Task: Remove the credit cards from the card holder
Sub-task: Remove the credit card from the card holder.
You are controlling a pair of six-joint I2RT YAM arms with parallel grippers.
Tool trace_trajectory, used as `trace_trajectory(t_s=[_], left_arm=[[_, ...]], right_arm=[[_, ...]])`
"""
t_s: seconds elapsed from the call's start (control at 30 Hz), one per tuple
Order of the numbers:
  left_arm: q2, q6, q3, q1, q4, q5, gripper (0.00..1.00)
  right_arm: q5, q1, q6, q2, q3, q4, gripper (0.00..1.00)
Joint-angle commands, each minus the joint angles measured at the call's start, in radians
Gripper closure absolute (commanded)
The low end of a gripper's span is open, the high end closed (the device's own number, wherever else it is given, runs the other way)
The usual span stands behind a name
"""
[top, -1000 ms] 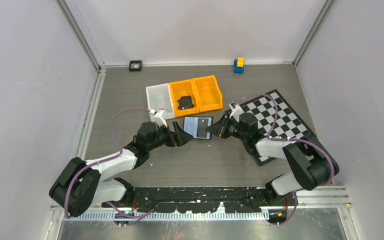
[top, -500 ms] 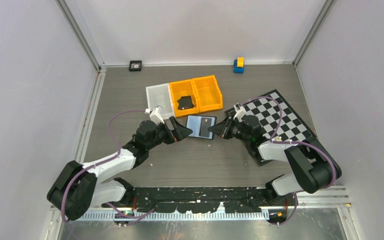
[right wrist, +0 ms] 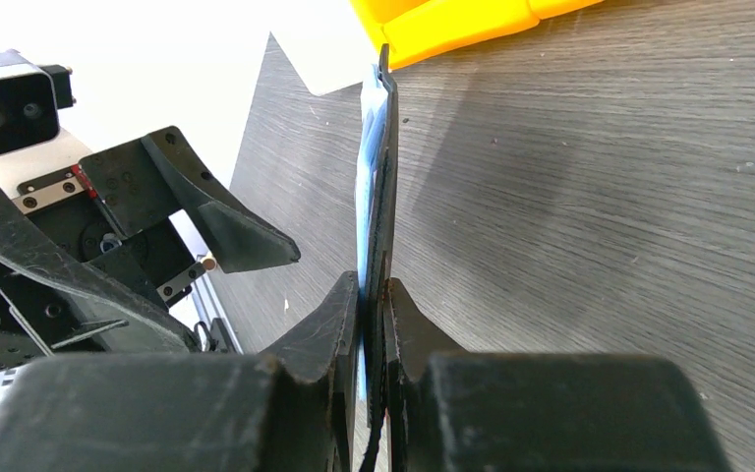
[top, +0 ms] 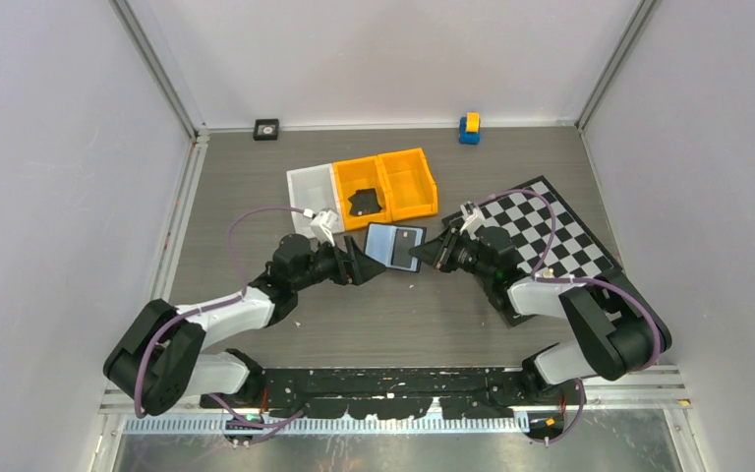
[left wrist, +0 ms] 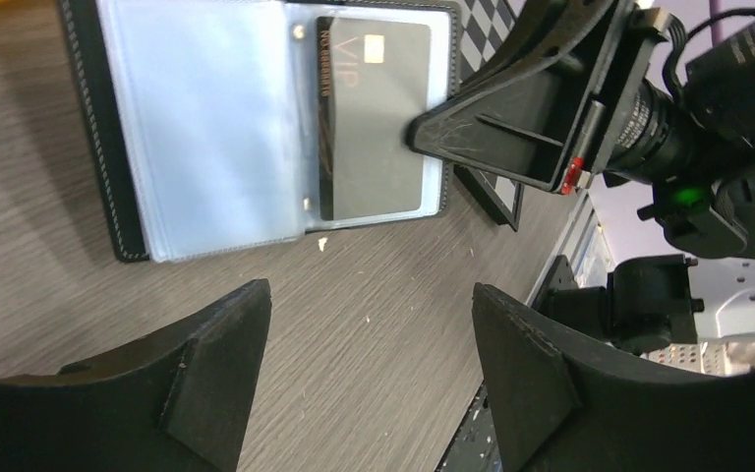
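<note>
Holder is held open above the table, between the two grippers and just in front of the orange bins. Pale blue sleeves face up. Card sits in the sleeve on the right arm's side: dark, "VIP" printed at one end, small chip next to it. The other sleeve looks blank in the left wrist view.

Right gripper is clenched on the holder edge nearest it. In its own wrist view the holder runs edge-on straight out of the closed fingers, black cover plus blue sleeve between them. In the left wrist view one fingertip overlaps the card's long edge. Can't tell if the card itself is pinched or only sleeve and cover.

Left gripper is released: fingers spread wide, nothing in them. It's aimed at the holder, near its other side, not touching.

Rest:
- white bin touches the left orange bin
- dark pieces in the left orange bin, too small to identify
- chessboard under the right arm
- block at the back left
- blue-yellow toy at the back wall
</note>
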Motion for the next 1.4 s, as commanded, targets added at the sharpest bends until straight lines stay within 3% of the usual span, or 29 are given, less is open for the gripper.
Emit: trace_trajectory(t_s=[0.0,0.27,0.7,0.93,1.17,1.37], left_arm=[[0.007,0.085,0.045,-0.002,0.046,0.059,0.26],[0.074,0.067,0.065,-0.002,0.059,0.074,0.47],[0.111,0.024,0.067,0.082,0.085,0.139,0.51],[0.198,-0.042,0.065,0.11,0.234,0.225,0.55],[0.261,-0.111,0.053,0.134,0.378,0.301,0.68],[0.169,-0.072,0.035,0.133,0.285,0.274,0.68]], right_arm=[[-0.03,-0.003,0.014,-0.039,-0.006,0.113,0.98],[-0.077,-0.003,0.037,-0.023,-0.004,0.16,0.98],[-0.17,-0.002,0.099,0.041,0.015,0.284,0.98],[-0.216,-0.001,0.137,0.068,0.026,0.34,0.98],[-0.228,-0.002,0.134,0.079,0.034,0.333,0.99],[-0.224,-0.002,0.124,0.092,0.044,0.313,0.99]])
